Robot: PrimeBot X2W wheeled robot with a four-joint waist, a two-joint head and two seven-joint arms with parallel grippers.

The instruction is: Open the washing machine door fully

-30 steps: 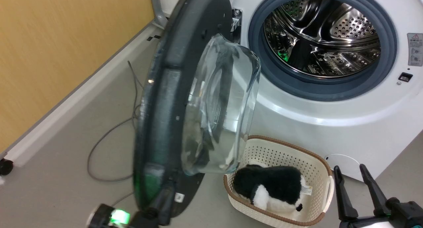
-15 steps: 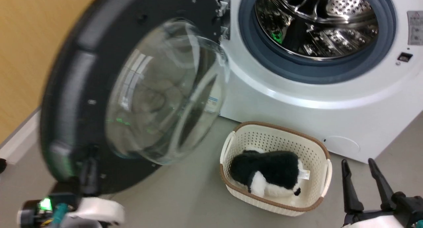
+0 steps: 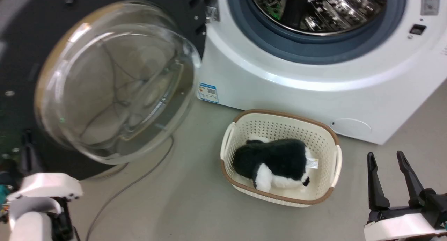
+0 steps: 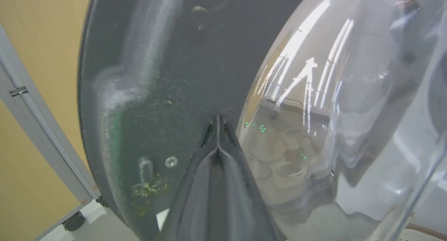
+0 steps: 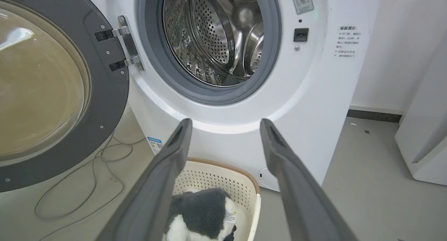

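rounded white forearm shells (image 3: 43, 188), long tapering dark grey pincer fingers (image 5: 159, 185)

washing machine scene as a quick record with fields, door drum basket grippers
door: washing machine door wide open on its hinge, glass bowl facing outward
drum: steel drum exposed, no laundry visible
basket: laundry basket on floor before the washing machine, holding black-and-white plush toy
left gripper: shut, tips by the door's black inner face
right gripper: open, holding nothing

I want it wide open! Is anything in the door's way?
Nothing visible blocks the washing machine door. A grey cable lies flat on the floor beneath it; the yellow wall stands behind it, seemingly with room left.
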